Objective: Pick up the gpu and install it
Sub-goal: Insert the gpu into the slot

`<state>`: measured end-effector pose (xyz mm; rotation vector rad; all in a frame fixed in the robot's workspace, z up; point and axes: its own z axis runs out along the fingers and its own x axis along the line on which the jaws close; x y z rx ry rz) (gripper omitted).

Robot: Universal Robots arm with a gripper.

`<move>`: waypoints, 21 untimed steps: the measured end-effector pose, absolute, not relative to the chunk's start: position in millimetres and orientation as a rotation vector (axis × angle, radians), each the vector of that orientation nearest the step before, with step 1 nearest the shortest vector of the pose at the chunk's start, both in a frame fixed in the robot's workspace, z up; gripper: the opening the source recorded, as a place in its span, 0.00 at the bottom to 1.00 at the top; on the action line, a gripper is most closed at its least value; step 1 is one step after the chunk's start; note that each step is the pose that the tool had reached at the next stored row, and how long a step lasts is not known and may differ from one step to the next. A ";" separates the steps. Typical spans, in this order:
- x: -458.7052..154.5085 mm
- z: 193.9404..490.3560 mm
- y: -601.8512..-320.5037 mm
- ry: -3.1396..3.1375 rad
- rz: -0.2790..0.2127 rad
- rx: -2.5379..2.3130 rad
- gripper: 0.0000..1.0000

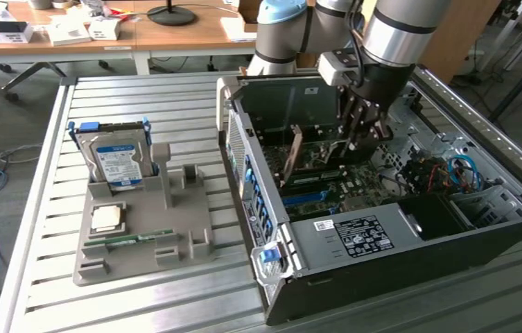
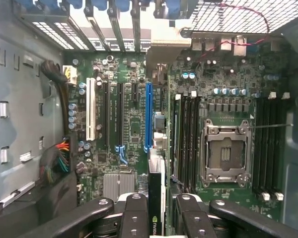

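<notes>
Install step: tool [image 2: 160, 213] clamped on gpu [image 2: 156, 178], card edge-on inside case [image 1: 381, 284], in line with blue slot [image 2: 148, 116], not yet seated; seating likely needs its edge squared to the slot.

A lab: slatted metal workbench [image 1: 150, 97], open computer case [image 1: 353, 277], desks [image 1: 177, 35] behind.

Soft, even room light, deeper shadow inside the computer case [image 1: 362, 284]

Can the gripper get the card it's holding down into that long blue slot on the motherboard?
Probably yes. The gripper holds the card on edge, roughly in line with the blue slot, and nothing lies across the slot.
</notes>
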<state>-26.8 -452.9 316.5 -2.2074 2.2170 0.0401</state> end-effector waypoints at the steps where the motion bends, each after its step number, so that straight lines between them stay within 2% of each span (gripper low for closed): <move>1: -27.4 315.0 -452.9 2.216 0.040 -2.208 0.26; 21: -31.7 296.8 -453.2 2.183 0.038 -2.240 0.26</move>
